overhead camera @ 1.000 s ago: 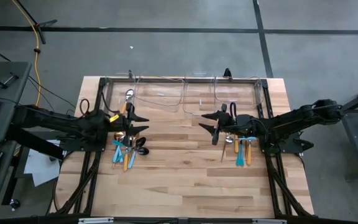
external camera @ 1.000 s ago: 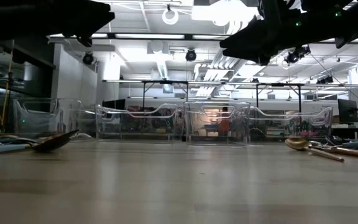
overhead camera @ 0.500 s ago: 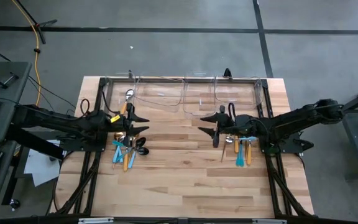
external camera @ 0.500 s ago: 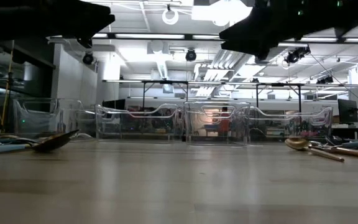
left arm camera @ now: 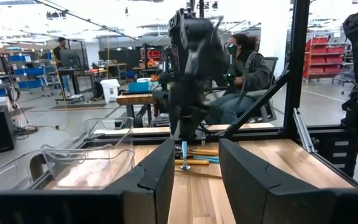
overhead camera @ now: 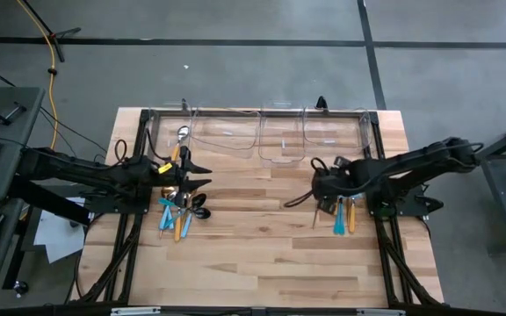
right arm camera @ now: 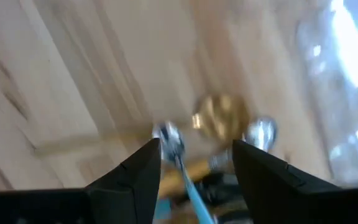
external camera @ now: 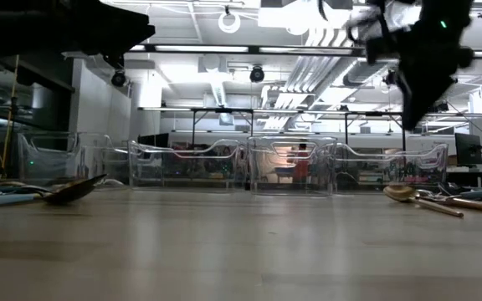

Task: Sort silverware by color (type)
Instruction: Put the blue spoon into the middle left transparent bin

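Note:
Silverware lies in two piles on the wooden table. The left pile [overhead camera: 178,213] is orange, light-blue and black pieces; the right pile [overhead camera: 341,213] is light-blue, orange and gold pieces. My right gripper [overhead camera: 319,193] points steeply down over the right pile, open, with a light-blue-handled piece [right arm camera: 188,180] and a gold spoon head [right arm camera: 219,118] below its fingers. My left gripper [overhead camera: 202,175] hangs level and open above the left pile, with nothing between its fingers [left arm camera: 194,180]. One silver-headed spoon [overhead camera: 183,133] lies in the leftmost clear bin.
A row of clear plastic bins [overhead camera: 279,140] stands along the table's far edge. Bare wood lies between the two piles and toward the near edge. In the left wrist view a person [left arm camera: 244,68] sits beyond the table's right side.
My right gripper has tipped from level to pointing steeply down and has drawn back toward the table's right edge, coming over the right pile. Its fingers stay open.

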You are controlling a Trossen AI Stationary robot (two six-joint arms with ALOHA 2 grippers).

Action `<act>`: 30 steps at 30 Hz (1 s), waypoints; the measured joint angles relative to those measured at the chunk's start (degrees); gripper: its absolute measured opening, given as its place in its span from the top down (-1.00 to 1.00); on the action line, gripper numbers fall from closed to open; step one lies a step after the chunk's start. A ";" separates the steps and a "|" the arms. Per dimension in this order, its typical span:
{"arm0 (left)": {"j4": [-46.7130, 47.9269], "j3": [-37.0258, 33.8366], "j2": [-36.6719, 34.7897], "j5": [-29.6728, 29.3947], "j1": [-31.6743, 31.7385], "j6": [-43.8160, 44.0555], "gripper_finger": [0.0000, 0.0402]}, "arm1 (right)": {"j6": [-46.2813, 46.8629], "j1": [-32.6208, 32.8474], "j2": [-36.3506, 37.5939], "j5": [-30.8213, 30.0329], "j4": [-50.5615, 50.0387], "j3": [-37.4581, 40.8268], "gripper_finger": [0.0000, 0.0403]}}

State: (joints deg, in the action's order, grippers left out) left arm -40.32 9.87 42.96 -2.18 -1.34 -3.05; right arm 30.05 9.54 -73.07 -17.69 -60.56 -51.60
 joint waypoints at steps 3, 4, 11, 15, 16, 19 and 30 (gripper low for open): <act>0.20 0.00 0.00 -0.01 0.00 -0.02 0.42 | -0.98 -0.75 -0.18 3.05 0.00 5.41 0.09; 0.18 0.00 0.00 -0.01 0.00 -0.02 0.42 | -1.48 -1.05 -0.16 3.67 0.00 7.11 0.09; 0.20 0.00 0.00 -0.02 0.01 -0.09 0.42 | -1.87 -4.02 0.03 7.79 1.87 13.77 0.09; 0.20 0.00 0.00 -0.02 0.07 -0.17 0.42 | -3.14 -5.98 0.03 11.98 3.59 15.41 0.15; 0.20 0.00 0.00 -0.02 0.07 -0.17 0.42 | -3.40 -6.30 0.04 12.02 3.80 15.94 0.17; 0.20 0.00 0.00 -0.02 0.07 -0.17 0.42 | -3.40 -7.51 0.05 12.91 4.67 17.23 0.27; 0.89 0.00 0.00 -0.04 0.07 -0.02 0.42 | 0.14 -8.22 0.06 11.30 7.92 17.58 0.42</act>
State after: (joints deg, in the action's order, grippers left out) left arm -39.43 9.87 42.96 -2.22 -1.28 -3.07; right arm 30.19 1.32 -73.01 -6.38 -52.64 -34.02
